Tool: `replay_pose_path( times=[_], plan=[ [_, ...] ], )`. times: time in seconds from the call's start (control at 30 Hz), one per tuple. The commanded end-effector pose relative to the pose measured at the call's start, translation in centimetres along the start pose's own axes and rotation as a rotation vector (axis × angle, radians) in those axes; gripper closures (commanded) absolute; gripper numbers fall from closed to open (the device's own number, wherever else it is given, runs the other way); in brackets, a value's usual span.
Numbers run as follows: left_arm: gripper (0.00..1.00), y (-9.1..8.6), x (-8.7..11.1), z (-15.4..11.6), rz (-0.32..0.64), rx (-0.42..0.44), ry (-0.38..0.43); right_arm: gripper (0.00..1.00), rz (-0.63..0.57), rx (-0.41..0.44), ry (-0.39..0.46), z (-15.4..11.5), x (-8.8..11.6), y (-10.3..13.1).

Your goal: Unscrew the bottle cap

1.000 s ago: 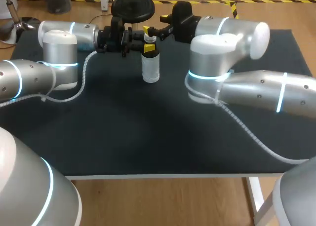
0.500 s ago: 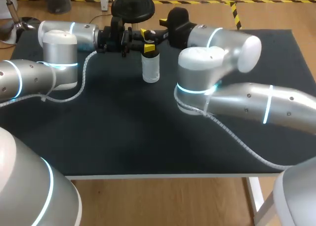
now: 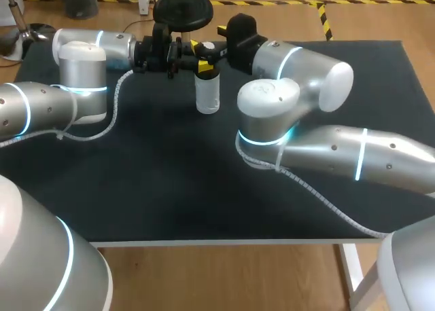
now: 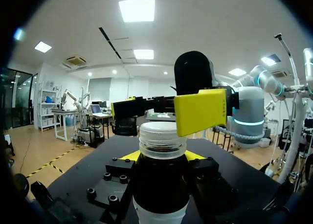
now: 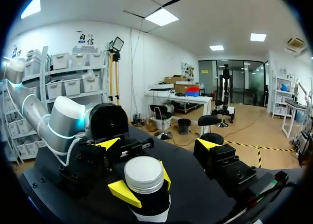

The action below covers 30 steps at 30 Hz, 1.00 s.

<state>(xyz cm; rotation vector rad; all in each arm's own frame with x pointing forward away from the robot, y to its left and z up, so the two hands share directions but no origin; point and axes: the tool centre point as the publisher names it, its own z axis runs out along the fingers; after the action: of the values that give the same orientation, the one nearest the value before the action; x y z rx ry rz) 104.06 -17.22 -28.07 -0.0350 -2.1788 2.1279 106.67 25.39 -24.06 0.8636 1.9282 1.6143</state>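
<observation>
Firmly, left claw [image 3: 204, 66] clenches the bottle [image 3: 207, 95] neck — right claw [image 5: 159, 148] gapes, released, around its cap [image 4: 162, 136].

Clear bottle [image 3: 207, 95] upright, white cap [image 4: 162, 139] on.

The left arm [image 3: 75, 73] is brought in from the left side and stretched level across the far part of the table. The left gripper [image 4: 162, 156] is clamped from two sides on the neck of the bottle [image 3: 207, 94]. The right arm [image 3: 306, 66] is bent back at the elbow and turned toward the other. The right gripper [image 5: 157, 145] is held with fingers spread wide, one to each side of the cap [image 4: 162, 138]
</observation>
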Motion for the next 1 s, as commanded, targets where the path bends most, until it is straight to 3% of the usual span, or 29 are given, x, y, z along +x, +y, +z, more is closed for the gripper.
replay_pose_path(
  times=[0.03, 0.47, 0.53, 0.63, 0.67, 1.0],
  plan=[
    [1.0, 0.04, 0.0, 0.03, 0.002, 0.002, -0.001, 0.0, 0.002, -0.039, -0.002, 0.28, 0.28, -0.58],
    [1.0, 0.04, 0.0, 0.03, 0.002, 0.002, -0.001, 0.03, 0.029, -0.039, 0.005, 0.33, 0.3, -1.17],
    [1.0, 0.04, 0.0, 0.03, 0.002, 0.002, -0.001, 0.52, 0.034, -0.04, 0.007, 0.33, 0.28, -1.22],
    [1.0, 0.04, 0.0, 0.03, 0.002, 0.002, -0.001, 0.83, 0.038, -0.041, 0.01, 0.34, 0.25, -1.25],
    [1.0, 0.04, 0.0, 0.03, 0.002, 0.002, -0.001, 1.0, 0.04, -0.041, 0.012, 0.36, 0.22, -1.28],
    [1.0, 0.04, 0.0, 0.03, 0.002, 0.002, -0.001, 1.0, 0.061, -0.053, 0.074, 0.5, 0.1, -1.54]
  ],
)
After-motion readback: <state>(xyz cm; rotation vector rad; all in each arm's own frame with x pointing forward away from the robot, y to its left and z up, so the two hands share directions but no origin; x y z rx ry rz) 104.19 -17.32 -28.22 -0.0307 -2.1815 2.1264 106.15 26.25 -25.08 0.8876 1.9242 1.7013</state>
